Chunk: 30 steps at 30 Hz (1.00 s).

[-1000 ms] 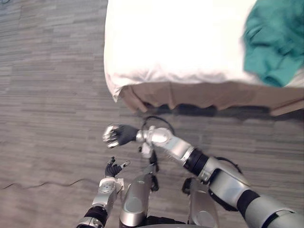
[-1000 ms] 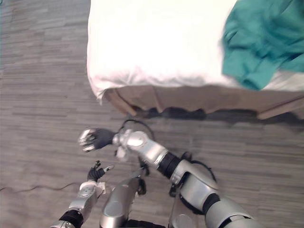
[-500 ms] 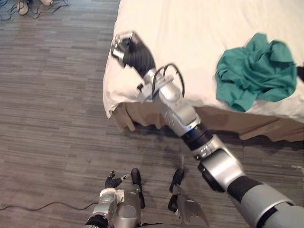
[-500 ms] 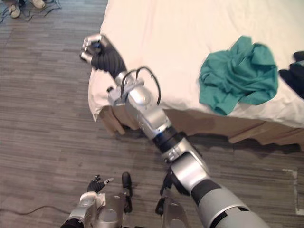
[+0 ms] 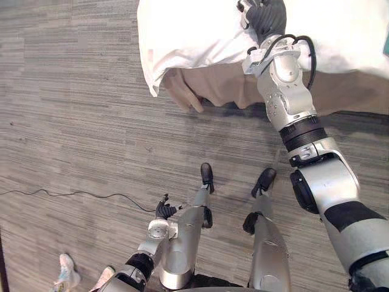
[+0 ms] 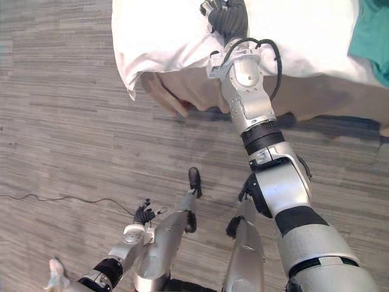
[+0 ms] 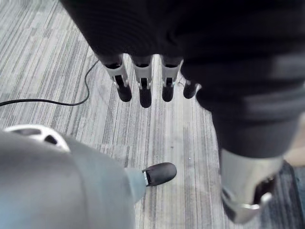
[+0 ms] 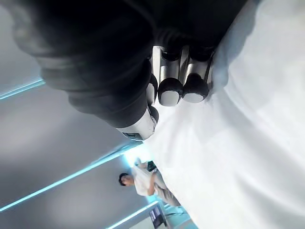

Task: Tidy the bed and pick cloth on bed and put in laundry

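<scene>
Right hand [image 6: 226,18] sits over the bed [image 6: 158,36] by its near corner; grip state: I cannot tell. Left hand [image 7: 142,78] hangs open, low. Green cloth [image 6: 372,36] lies on the bed, well apart to my right (at the view's edge). Best approach: reach across, descend on its bunched middle, close firmly.

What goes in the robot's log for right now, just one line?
right hand over white sheet | left hand open, low | green cloth on bed
</scene>
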{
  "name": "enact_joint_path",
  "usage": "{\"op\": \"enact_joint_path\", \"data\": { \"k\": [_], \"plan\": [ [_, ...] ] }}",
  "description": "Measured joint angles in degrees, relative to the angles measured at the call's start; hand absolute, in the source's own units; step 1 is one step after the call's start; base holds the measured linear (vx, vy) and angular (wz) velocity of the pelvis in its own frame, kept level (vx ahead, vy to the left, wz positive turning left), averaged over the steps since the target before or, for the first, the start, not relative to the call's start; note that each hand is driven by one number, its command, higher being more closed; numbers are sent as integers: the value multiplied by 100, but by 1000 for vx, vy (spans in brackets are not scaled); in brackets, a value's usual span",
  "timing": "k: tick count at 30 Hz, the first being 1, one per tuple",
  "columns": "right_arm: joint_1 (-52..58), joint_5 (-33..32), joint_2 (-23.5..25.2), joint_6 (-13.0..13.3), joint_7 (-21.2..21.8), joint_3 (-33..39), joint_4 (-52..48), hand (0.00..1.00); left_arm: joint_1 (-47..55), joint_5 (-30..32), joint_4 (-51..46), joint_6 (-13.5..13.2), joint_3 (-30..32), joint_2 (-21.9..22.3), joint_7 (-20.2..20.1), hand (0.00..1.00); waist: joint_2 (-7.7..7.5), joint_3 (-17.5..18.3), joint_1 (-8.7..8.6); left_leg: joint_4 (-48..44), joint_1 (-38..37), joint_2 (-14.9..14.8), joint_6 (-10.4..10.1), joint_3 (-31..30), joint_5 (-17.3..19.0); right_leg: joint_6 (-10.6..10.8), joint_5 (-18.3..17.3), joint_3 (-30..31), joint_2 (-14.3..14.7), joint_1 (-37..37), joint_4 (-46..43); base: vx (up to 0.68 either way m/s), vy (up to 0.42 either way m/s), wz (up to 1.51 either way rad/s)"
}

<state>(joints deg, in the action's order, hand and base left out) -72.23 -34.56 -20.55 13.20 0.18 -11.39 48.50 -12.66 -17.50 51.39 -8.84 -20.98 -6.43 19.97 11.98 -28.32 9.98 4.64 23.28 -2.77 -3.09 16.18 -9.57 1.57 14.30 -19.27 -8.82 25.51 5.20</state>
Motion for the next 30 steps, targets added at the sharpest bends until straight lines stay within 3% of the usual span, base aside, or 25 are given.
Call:
{"op": "enact_joint_path", "data": {
  "k": [2,3,5,7,9,11,12,14,15,16,18,20,21,23,24,25,26,27,28,29,30],
  "plan": [
    [449,-168,66,6,406,237,-10,100,169,24,-12,-194,284,-18,-19,0,-9,2,-121,-7,-273,70,43,129,88,49,-20,128,-59,-212,0,-10,61,-19],
    [612,-178,113,9,475,296,-21,0,225,43,-23,-221,391,-33,-23,0,-22,4,-185,-10,-363,86,52,170,118,83,-39,156,-76,-286,0,5,63,-17],
    [1516,-218,572,-29,577,596,-57,0,510,84,-152,-207,878,-167,-40,0,-202,52,-529,-129,-667,131,78,324,309,161,-93,324,-131,-561,0,44,64,-32],
    [2751,-211,912,-168,331,1097,-125,0,707,133,-359,-147,1264,-257,-83,0,-427,115,-729,-222,-840,129,106,469,484,254,-150,496,-129,-692,0,95,21,-43],
    [4524,-234,967,-260,-125,1552,-217,0,717,173,-512,-39,1490,-279,-291,0,-630,157,-850,-222,-1019,132,56,607,582,306,-193,652,-119,-785,-2,156,-1,-43],
    [5907,-143,979,-281,-308,1831,12,0,792,273,-465,101,1557,-243,-565,0,-832,229,-1116,-151,-1369,123,49,752,652,340,-205,773,-85,-1020,-5,221,10,-54],
    [6659,-127,982,-276,-304,1881,138,0,899,423,-392,186,1554,-240,-726,0,-1016,342,-1282,-89,-1776,89,-10,946,742,401,-252,886,-27,-1295,-5,214,15,-72],
    [7455,-106,1025,-282,-185,1945,295,0,1022,686,-176,195,1553,-237,-928,0,-1287,661,-1369,-59,-2284,-8,-104,1282,915,427,-352,1091,101,-1603,-3,211,-12,-99],
    [7857,26,1086,-280,-63,1982,408,0,1082,873,-31,193,1558,-240,-1040,0,-1441,900,-1381,-57,-2564,-109,-153,1562,996,302,-582,914,155,-1706,25,179,-45,-96],
    [8004,99,1124,-296,-9,1997,479,0,1111,988,19,197,1558,-238,-1073,0,-1499,1020,-1382,-52,-2675,-166,-185,1726,1034,153,-719,547,142,-1777,8,149,-60,-114],
    [8253,100,1323,-366,197,2007,670,0,1417,1403,83,279,1610,-227,-1138,0,-1546,1434,-1321,-86,-3069,-482,-378,2548,1166,-294,-1061,-946,131,-1884,-284,170,-31,-174],
    [8203,97,1551,-377,420,1939,684,0,1630,1764,237,430,1720,-231,-1112,0,-1581,1582,-1315,-218,-3541,-640,-589,3358,1308,-572,-889,-1706,136,-1984,-504,197,-59,-217],
    [8163,98,1590,-401,520,1897,688,0,1669,1884,343,512,1709,-216,-1109,0,-1521,1616,-1345,-296,-3679,-714,-641,3640,1343,-548,-899,-1674,220,-1958,-606,197,-148,-215],
    [8118,289,1550,-442,684,1901,775,0,1621,1989,549,728,1590,-168,-1062,0,-1359,1652,-1416,-531,-3960,-812,-655,4062,1351,-723,-1094,-1775,376,-1888,-909,139,-177,-160],
    [8118,311,1510,-444,778,1910,852,0,1572,2105,587,816,1488,-152,-1010,0,-1272,1677,-1427,-1053,-4042,-1006,-749,4158,1432,-772,-1279,-1563,417,-1870,-1067,126,-175,-130],
    [8136,320,1481,-454,827,1903,882,0,1523,2205,642,853,1422,-167,-1005,0,-1254,1689,-1458,-1833,-3995,-1266,-612,4102,1539,-776,-1380,-1279,485,-1892,-1148,177,-210,-165],
    [8150,361,1446,-460,842,1808,894,0,1501,2212,681,879,1431,-171,-994,0,-1248,1692,-1444,-3187,-3810,-1784,-313,3800,1621,-816,-1504,-851,583,-2017,-1117,146,-151,-158],
    [8139,526,1420,-449,844,1744,933,0,1489,2201,725,880,1433,-163,-980,0,-1221,1689,-1444,-4317,-3457,-2067,-100,3147,1857,-847,-1535,-541,730,-2106,-1077,125,-115,-173],
    [8101,733,1357,-409,845,1715,990,0,1472,2158,739,844,1437,-158,-954,0,-1152,1673,-1433,-5002,-3099,-2096,-128,2511,2065,-872,-1602,-245,846,-2204,-1009,96,-31,-187],
    [8074,961,1293,-280,810,1727,1089,0,1458,2042,695,780,1480,-124,-882,0,-1042,1645,-1429,-5530,-2571,-1886,-314,1505,2247,-864,-1597,169,1058,-2420,-863,76,17,-175],
    [8067,992,1267,-249,795,1722,1131,0,1473,1984,658,761,1554,-96,-876,0,-1034,1640,-1395,-5536,-2425,-1772,-305,1189,2281,-844,-1586,368,1125,-2499,-812,71,65,-211]
  ]
}}
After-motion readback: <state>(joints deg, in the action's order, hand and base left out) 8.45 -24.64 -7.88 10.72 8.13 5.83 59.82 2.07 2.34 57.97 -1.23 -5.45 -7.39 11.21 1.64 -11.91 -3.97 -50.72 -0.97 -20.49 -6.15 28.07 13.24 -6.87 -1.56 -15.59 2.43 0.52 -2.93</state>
